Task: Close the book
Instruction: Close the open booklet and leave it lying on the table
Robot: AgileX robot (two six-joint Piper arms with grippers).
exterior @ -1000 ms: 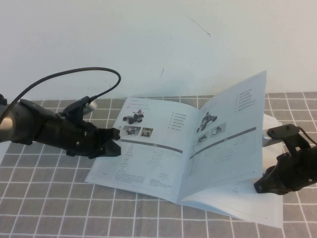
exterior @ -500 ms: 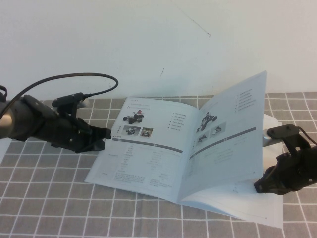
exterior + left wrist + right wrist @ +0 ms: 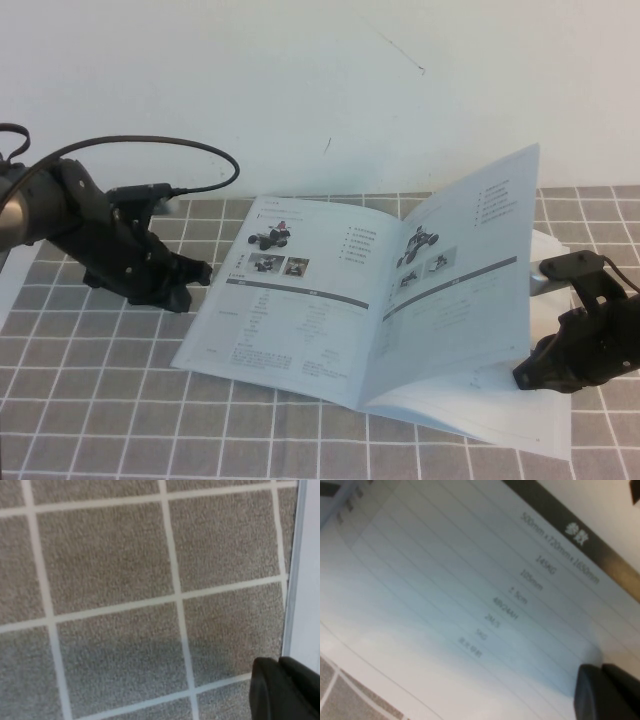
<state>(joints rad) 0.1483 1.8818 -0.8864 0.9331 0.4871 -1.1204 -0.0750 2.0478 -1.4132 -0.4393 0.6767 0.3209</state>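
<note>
When looking down from the high camera, find the book (image 3: 290, 320) lying open on the grid-patterned cloth (image 3: 100, 400). Note its left-hand pages flat and one right-hand leaf (image 3: 470, 270) raised at a slant over the rest. Place the left gripper (image 3: 198, 272) just off the book's left edge, low over the cloth, apart from the paper. Place the right gripper (image 3: 524, 378) at the book's right side, against the lower corner of the raised leaf, above the flat pages.

Turn to the left wrist view for what the high camera hides: dark fingertips (image 3: 265, 695) clenched together on nothing over bare cloth, the book's white edge (image 3: 306, 580) just beside. Turn to the right wrist view for printed lines and a dark band across a page (image 3: 470, 605), and for fingertips (image 3: 587, 700) pressed together along a thin seam; cannot tell whether paper sits in that seam. Take the raised leaf and both arms from the high view alone.
</note>
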